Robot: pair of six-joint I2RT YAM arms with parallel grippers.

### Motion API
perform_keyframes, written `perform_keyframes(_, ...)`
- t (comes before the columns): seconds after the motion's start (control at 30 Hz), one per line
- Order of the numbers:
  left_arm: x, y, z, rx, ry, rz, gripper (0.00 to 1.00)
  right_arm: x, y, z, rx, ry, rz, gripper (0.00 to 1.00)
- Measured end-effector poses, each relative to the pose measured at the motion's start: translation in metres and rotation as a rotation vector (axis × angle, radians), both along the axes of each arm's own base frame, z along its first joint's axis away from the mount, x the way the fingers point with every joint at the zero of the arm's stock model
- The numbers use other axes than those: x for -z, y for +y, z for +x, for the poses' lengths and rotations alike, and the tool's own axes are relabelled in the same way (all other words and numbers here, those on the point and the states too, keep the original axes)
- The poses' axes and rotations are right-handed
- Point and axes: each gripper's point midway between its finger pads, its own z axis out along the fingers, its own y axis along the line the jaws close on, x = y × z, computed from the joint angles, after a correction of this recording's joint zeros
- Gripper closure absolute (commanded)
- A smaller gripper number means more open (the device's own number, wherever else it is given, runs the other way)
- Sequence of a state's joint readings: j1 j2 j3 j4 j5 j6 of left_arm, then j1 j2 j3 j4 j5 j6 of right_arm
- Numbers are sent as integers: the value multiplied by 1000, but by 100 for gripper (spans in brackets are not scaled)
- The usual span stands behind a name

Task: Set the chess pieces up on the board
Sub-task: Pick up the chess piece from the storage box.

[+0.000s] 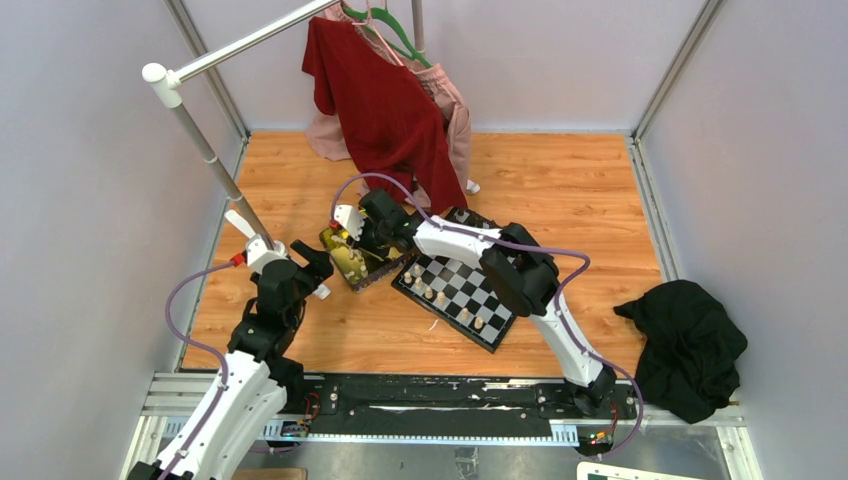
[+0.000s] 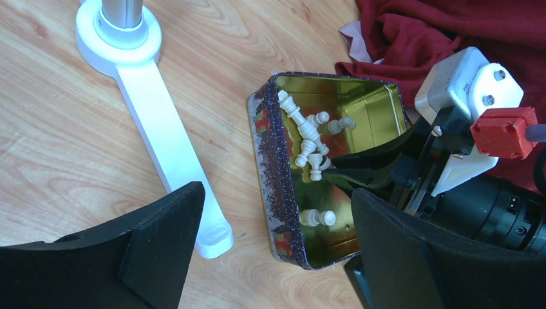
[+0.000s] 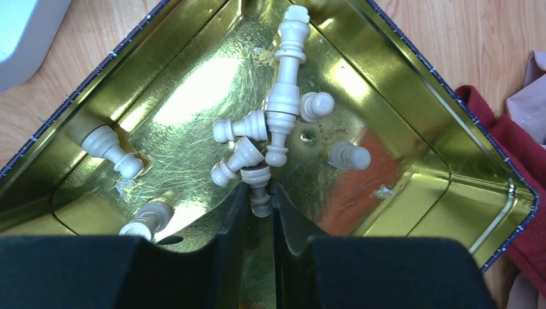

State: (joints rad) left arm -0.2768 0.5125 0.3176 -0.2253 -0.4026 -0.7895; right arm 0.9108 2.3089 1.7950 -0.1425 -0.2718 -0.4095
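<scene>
A gold-yellow tin [image 3: 399, 90] holds several cream chess pieces [image 3: 283, 96] lying loose. My right gripper [image 3: 259, 198] reaches into the tin and is shut on one small cream piece [image 3: 260, 183], pinched between its fingertips. In the top view the right gripper [image 1: 352, 242] is over the tin [image 1: 350, 265], left of the checkered board [image 1: 470, 285], where several cream pieces [image 1: 438, 296] stand. My left gripper [image 2: 277, 251] is open, its jaws wide either side of the tin's near corner [image 2: 273, 193], the left finger well clear of it. It sits just left of the tin in the top view [image 1: 312, 268].
A white clothes-rack pole and foot [image 2: 161, 141] stand left of the tin. Red and pink garments [image 1: 385, 100] hang behind it. A black cloth [image 1: 690, 345] lies at the right. A metal rail [image 1: 430, 400] runs along the near edge.
</scene>
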Motion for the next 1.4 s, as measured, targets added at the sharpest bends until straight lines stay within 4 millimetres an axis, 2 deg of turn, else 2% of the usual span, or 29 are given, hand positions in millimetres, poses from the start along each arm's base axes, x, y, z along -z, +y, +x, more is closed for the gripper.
perform_keyframes(0.33,3,-1,2,2,7,0,11,-2,-3,6,-3,4,3,99)
perform_keyframes(0.9,-2,-2,4,0,-18,-12,11,-7,-2,2,-18,11,15,100)
perform_keyframes(1.03,-4,-1,3,-4,-25,-12,11,-19,-4,-1,-23,7,29,100)
perform_keyframes(1.4,0,2,-2,-9,-8,-1,11,-69,-7,-4,-18,-50,87,100)
